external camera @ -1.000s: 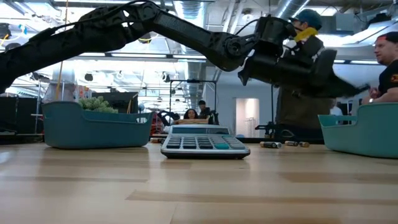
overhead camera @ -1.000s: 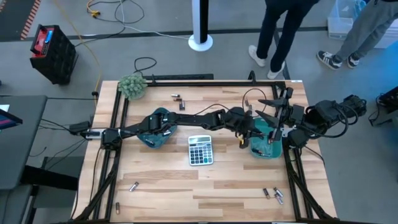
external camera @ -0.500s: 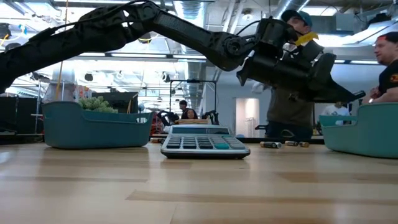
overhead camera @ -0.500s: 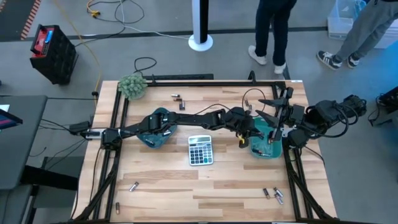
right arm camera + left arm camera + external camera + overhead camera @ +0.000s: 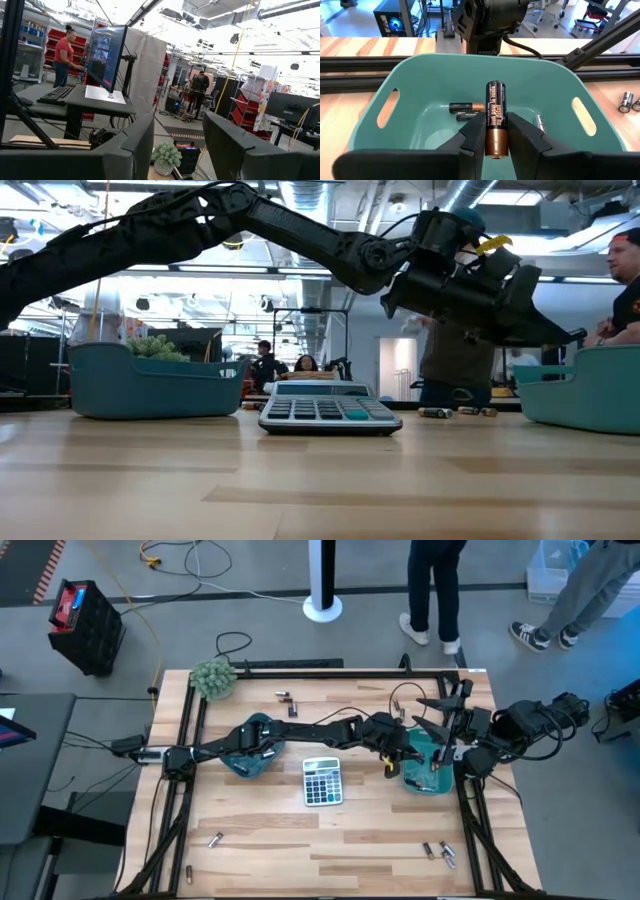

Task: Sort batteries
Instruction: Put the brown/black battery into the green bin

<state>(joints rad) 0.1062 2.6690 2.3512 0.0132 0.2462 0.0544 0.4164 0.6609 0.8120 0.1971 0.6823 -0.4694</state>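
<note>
A copper-ended battery is seen pinched between the fingers of the left gripper, held directly above the right-hand teal tray. Inside that tray, two small dark batteries are found lying side by side on the floor, with a silvery cell apart from them. In the high view, the left gripper is stretched right across the worktop, past the grey calculator, to the tray's edge. The other teal tray is sat under the left arm's elbow. Loose batteries are scattered: three at the near right corner, one near left, another by the near rail, a few at the far side. The right gripper is parked high at the right edge, fingers spread with nothing between. A potted plant is stood at the far left corner.
</note>
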